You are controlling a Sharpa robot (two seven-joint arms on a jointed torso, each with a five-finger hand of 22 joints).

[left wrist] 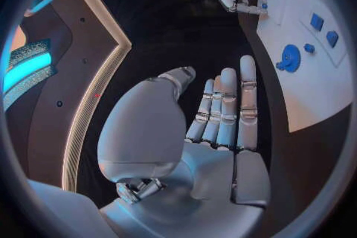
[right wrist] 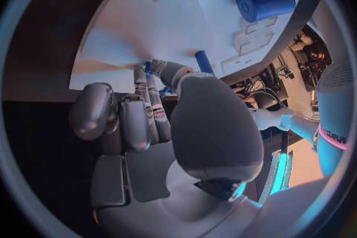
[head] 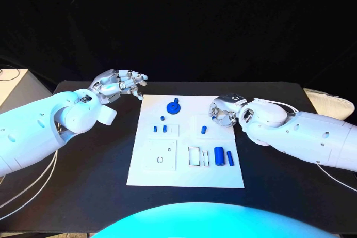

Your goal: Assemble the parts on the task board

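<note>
— Several blue parts lie loose on the task board. Which step?

— Picking, I judge. Right hand curls over the board's right edge; whether it holds anything, I cannot tell. Left hand hovers empty, fingers apart. Next calls for a precise pinch.

The task board is white on a black desk. Its parts, among them a round gear and a cylinder, are blue. Both arms are white, each hand silver.
</note>
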